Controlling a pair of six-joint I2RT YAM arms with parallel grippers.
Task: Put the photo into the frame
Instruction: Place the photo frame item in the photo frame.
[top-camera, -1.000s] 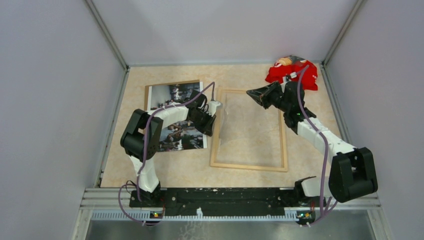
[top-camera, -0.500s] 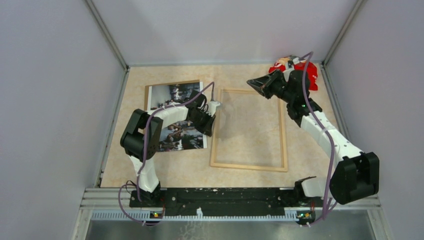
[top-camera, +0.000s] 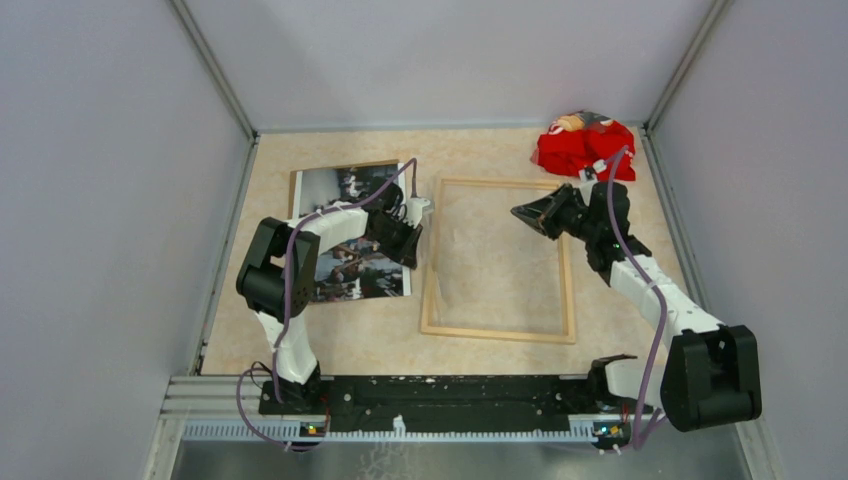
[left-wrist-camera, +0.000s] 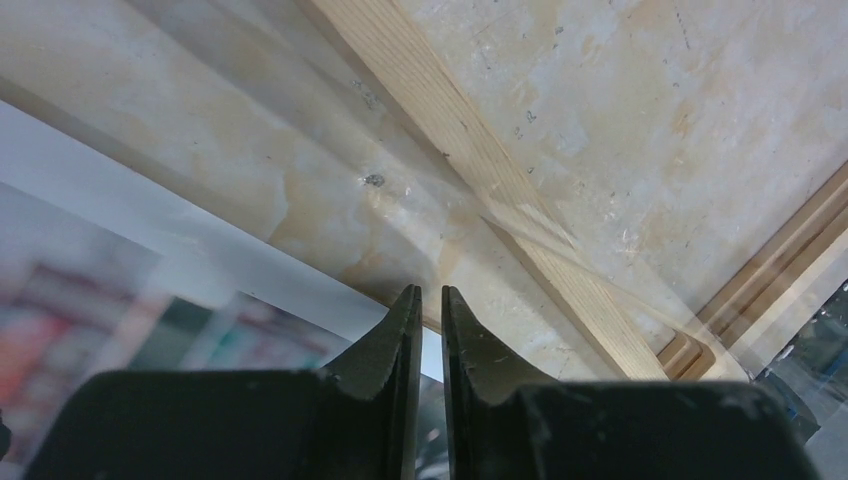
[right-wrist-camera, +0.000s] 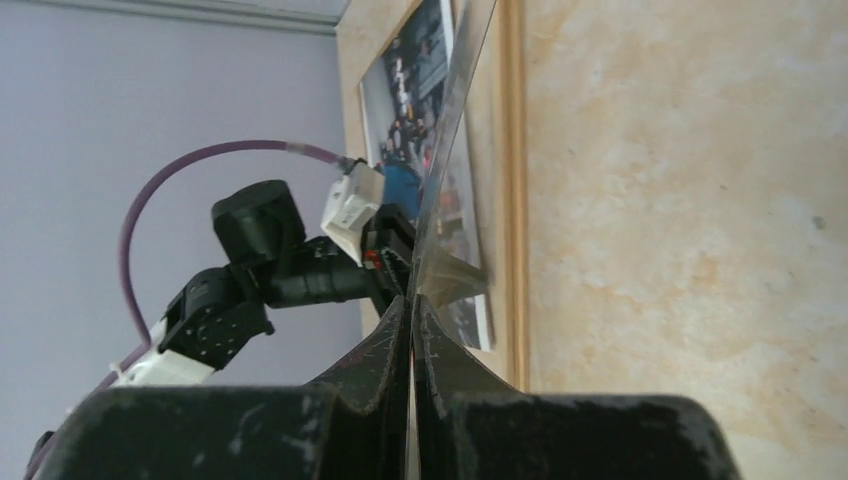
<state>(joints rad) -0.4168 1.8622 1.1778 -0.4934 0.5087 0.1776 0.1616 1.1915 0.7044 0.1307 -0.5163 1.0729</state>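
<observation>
One photo (top-camera: 350, 278) lies face up on the table (top-camera: 330, 340), parked at nine o'clock of the frame (top-camera: 497, 331) and not yet inside it. A brown board (top-camera: 294, 195) peeks out from beneath the photo. The frame rests flat, and its clear pane (right-wrist-camera: 455, 130) looks lifted a little off the wood!

The right gripper (right-wrist-camera: 411, 305) is clamped tight on the pane's three o'clock edge, with the thin sheet running straight out from between its closed fingers. The left gripper (left-wrist-camera: 424, 295) sits by the nine o'clock rail, jaws pinched to a sliver. It seems set on the pane's opposite edge, though I can't tell whether the sheet is truly between them.

My read: a hold on both sides keeps that floppy pane sloping down to the left. A red bundle (top-camera: 585, 148) sits off at one o'clock, apart from the frame.
</observation>
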